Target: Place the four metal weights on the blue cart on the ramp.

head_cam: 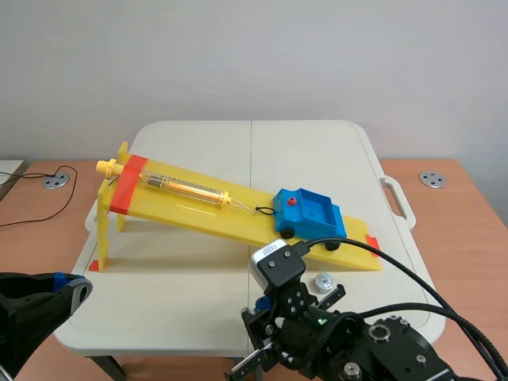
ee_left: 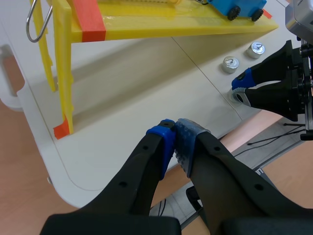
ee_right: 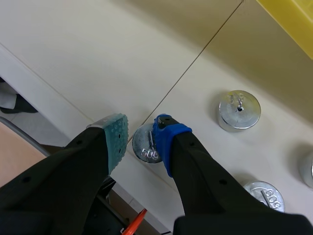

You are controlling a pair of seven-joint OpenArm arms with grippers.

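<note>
Seeing the blue cart [head_cam: 311, 208] right of the frame's centre empty, I judge nothing is done yet. My right gripper [ee_right: 140, 129] stands open around one weight [ee_right: 144, 149], and my left gripper [ee_left: 174, 136] is closed on nothing.

Right hand [ee_right: 141, 128] spread around one metal weight [ee_right: 143, 149], three more weights [ee_right: 239, 109] just beside.

The near weight [ee_right: 143, 149] sits partly hidden behind the right tool [ee_right: 141, 137]; the far weight [ee_right: 309, 169], beyond that tool, is in plain view.
</note>
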